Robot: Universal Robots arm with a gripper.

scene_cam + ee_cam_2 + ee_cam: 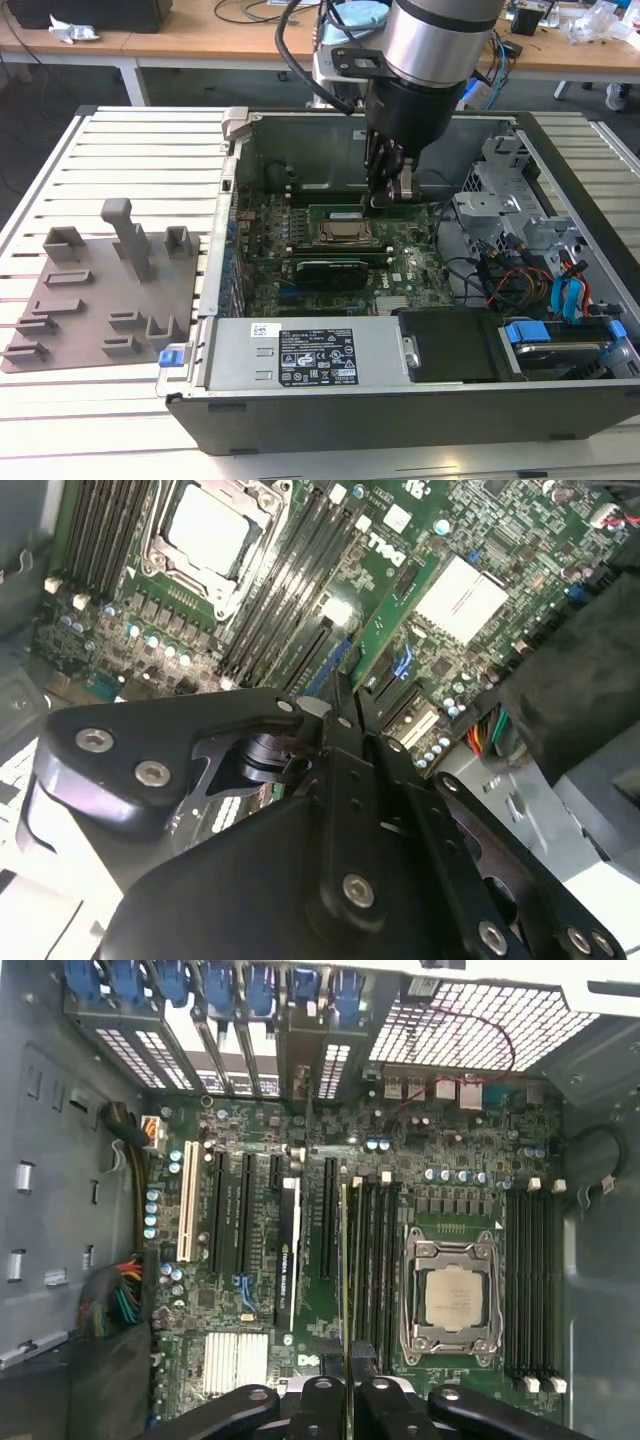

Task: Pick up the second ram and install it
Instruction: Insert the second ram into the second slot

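Arm is reaching down into the open case [350, 425], with the gripper [385, 195] hanging low over the board [400, 265] near the socket [343, 232]. Jaws are clamping on the ram [346, 1280]. In the first wrist view it is showing edge-on, a thin strip running out from between the fingers [375, 1400]. It is lining up with the slot bank [372, 1260] lying between the card [290, 1260] and the socket, on that bank's card side. Cannot tell whether it is touching the slot or sitting just above it. In the second wrist view the fingertips are pressing close together beside the same slot rows. Grey plate [90, 300] with upright blocks is lying on the slatted table [130, 150] at the exterior view's left, beside the case and well apart from the gripper. Power supply [310, 355] is sitting along the case's near wall.
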